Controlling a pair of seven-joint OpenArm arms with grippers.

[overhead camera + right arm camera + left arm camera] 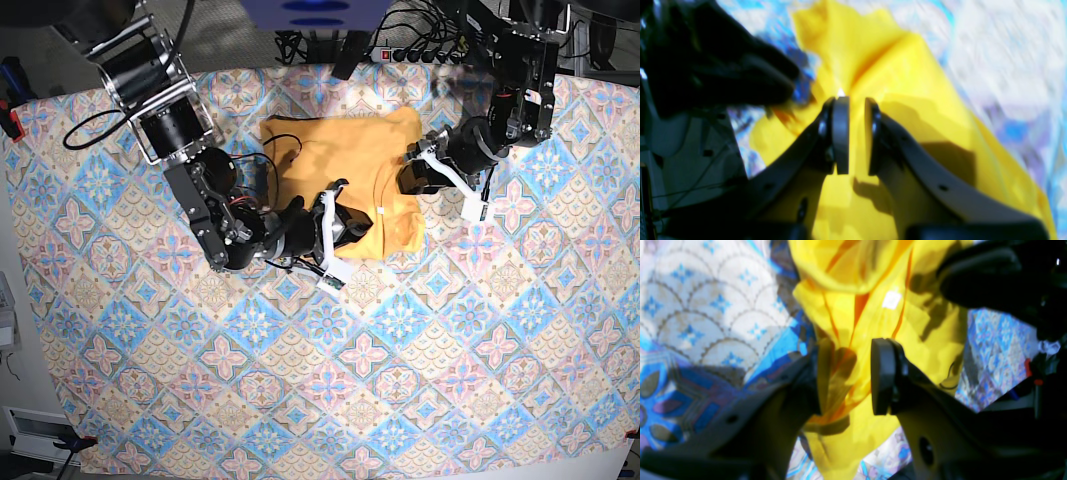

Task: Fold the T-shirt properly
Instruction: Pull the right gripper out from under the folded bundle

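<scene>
A blue-and-pink patterned cloth (pixel 400 350) covers the table. In the base view the right gripper (pixel 335 222) reaches in from the left over the near edge of the shirt (pixel 345 150), which lies bunched at the far middle of the cloth. Its jaws hang empty above the yellow fabric (pixel 857 133), drawn nearly together. To the right, the left gripper (pixel 415 170) sits at the shirt's right edge, jaws partly spread above the fabric (pixel 840 380). A small white tag (pixel 891 300) shows beyond it.

tablecloth (pixel 400 380) bare toward the near edge, T-shirt (pixel 340 150) (bunched) between both arms
</scene>
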